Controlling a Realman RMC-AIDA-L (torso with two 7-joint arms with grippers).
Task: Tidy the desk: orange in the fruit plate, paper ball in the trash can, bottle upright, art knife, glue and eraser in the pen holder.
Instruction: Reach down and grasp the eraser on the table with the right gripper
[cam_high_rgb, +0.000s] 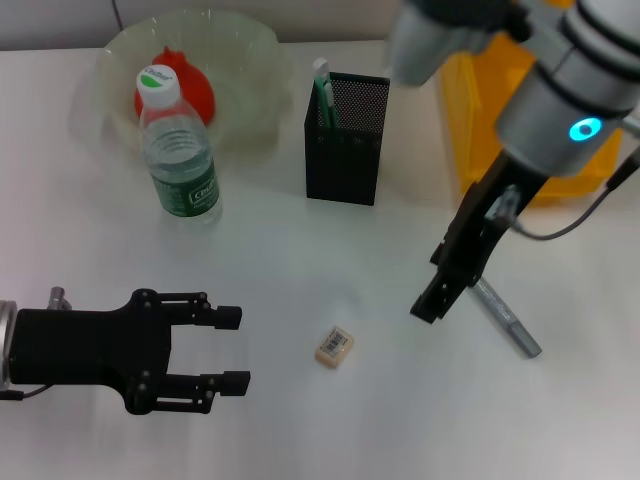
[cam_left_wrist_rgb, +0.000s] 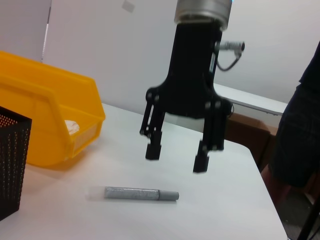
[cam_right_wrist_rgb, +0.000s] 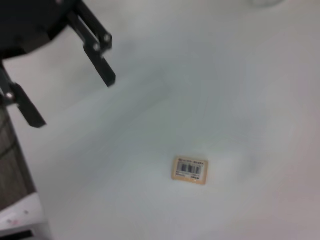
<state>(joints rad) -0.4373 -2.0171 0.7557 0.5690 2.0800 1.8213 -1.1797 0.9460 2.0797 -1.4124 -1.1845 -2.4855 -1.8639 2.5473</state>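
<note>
White and plain, the surface (cam_high_rgb: 300, 420) carries everything you need to check. From the head view, your right hand (cam_high_rgb: 445, 290) hangs over the surface with its dark fingers pointing down; this view shows it edge-on, so you cannot tell their spread here. It holds nothing. A grey pen-like art knife (cam_high_rgb: 507, 318) lies flat just beside it, on the far side from the eraser (cam_high_rgb: 334, 345), which lies alone between the two hands. Your left hand (cam_high_rgb: 232, 348) sits low at the near left with fingers spread wide and nothing between them. The bottle (cam_high_rgb: 180, 150) stands upright in front of the fruit plate (cam_high_rgb: 250, 60), where the orange (cam_high_rgb: 190, 90) already rests. The pen holder (cam_high_rgb: 345, 140) stands at centre with a green-and-white stick in it; the trash can (cam_high_rgb: 475, 110) sits behind the right arm, partly hidden by it.

Left wrist view: your right hand (cam_left_wrist_rgb: 176, 159) is seen head-on, fingers (cam_left_wrist_rgb: 153, 147) clearly apart and bare, hovering above the art knife (cam_left_wrist_rgb: 141, 193) without touching it. The trash can (cam_left_wrist_rgb: 45, 115) stands beyond, with a pale wad, likely the paper ball (cam_left_wrist_rgb: 71, 127), inside. One corner of the pen holder (cam_left_wrist_rgb: 12, 165) shows at the edge.

Right wrist view: the eraser (cam_right_wrist_rgb: 190, 169) lies barcode side up on the bare surface (cam_right_wrist_rgb: 225, 90). Your left hand (cam_right_wrist_rgb: 70, 95) shows well apart from it, fingers spread, gripping nothing.
</note>
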